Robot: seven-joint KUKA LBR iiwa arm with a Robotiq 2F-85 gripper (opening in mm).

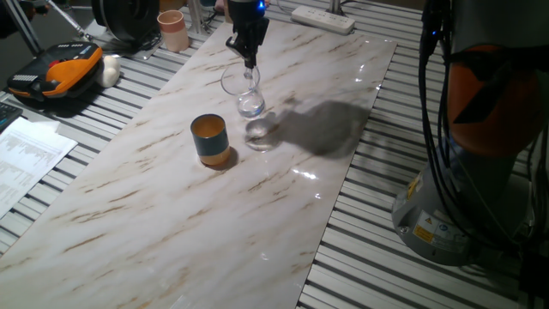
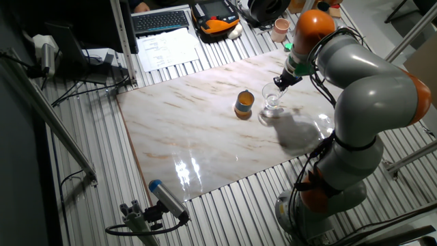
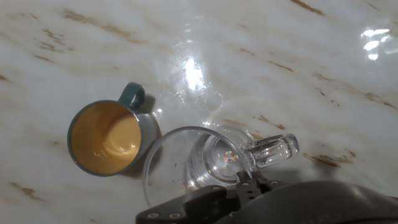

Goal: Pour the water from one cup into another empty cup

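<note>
The gripper [image 1: 250,60] clamped the rim of the glass cup [image 1: 243,89], held tilted above the marble table [image 1: 154,215] just beside the teal cup [image 1: 209,139]. A clean pour likely required shifting the glass's lip over the teal cup's orange mouth before tipping further.

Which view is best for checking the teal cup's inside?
Hand view: it looks straight down into the teal cup, showing its orange interior and handle. One fixed view shows mostly the outer wall and a sliver of rim; in the other fixed view it is tiny.
</note>
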